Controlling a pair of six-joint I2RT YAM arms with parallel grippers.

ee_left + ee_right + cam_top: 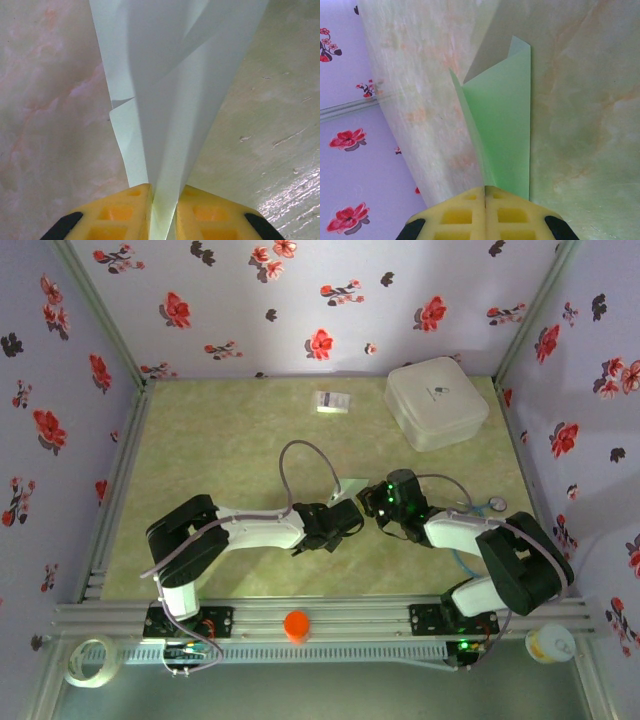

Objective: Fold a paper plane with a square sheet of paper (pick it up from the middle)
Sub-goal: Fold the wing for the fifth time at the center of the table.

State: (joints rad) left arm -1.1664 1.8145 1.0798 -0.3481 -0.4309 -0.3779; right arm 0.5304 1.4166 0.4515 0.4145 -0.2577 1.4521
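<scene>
The sheet of paper (347,490), pale mint green and folded into a narrow pointed shape with several layers, is held up between my two grippers at the middle of the table. In the left wrist view the paper (175,100) fans upward from my left gripper (163,200), whose yellow jaws stand part open around it. In the right wrist view the paper (505,130) rises from my right gripper (485,189), whose jaws are shut with a layer of paper pinched at their seam. From above, my left gripper (352,515) and right gripper (372,502) almost meet.
A white rounded box (436,402) stands at the back right and a small white printed card (331,402) lies at the back centre. An orange cap (296,626) sits on the front rail. A tape roll (88,660) and a small cup (551,643) flank the arm bases.
</scene>
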